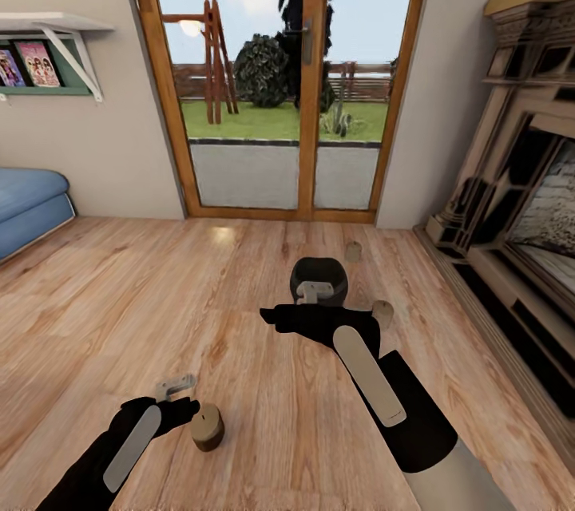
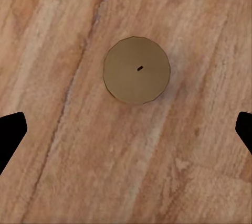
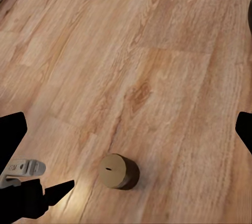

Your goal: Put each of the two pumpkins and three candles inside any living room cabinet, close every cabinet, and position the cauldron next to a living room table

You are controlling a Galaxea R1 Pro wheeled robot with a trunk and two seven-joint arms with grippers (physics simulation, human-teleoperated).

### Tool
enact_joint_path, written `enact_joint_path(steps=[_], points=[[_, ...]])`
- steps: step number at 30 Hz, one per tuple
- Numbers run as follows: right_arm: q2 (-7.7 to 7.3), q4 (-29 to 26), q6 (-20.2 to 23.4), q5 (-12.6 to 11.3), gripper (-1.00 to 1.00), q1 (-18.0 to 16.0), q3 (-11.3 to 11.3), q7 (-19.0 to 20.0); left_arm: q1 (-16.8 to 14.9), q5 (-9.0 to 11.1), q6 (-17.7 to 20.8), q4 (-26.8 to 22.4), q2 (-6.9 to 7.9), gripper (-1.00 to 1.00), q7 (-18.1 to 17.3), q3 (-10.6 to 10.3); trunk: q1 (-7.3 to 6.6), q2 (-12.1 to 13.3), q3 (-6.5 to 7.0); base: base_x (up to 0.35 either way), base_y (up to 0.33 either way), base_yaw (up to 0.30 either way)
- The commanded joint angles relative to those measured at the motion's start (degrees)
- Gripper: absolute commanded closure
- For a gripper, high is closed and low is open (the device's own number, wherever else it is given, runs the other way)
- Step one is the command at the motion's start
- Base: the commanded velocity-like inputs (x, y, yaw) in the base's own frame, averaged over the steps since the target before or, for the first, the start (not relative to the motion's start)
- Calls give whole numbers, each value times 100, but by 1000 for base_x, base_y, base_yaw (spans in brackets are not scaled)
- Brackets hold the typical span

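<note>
Standing upright on floor (image 1: 120,303): candle (image 1: 208,426), beside open, empty left pincer (image 1: 180,395); cauldron (image 1: 319,275) behind right pincer (image 1: 275,315), spread wide.

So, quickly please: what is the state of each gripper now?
Left gripper: open, empty, above the short beige-tan cylinder candle.
Right gripper: open, empty.

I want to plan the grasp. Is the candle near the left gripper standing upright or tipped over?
Upright. The candle shows its round top with the wick at the centre in the left wrist view, and it stands on the floor beside the left gripper in the head view.
</note>
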Motion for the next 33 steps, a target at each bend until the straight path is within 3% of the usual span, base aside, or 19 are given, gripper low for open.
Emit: enact_joint_path(steps=[1, 33], points=[[2, -5, 9, -57, -100, -5, 4, -60, -3, 59, 3, -8, 9, -100, 57, -20, 1, -4, -28, 0, 0, 0], [2, 4, 6, -57, -100, -5, 5, -60, -3, 58, -6, -8, -5, -100, 48, -30, 81, -46, -715, 0, 0, 0]])
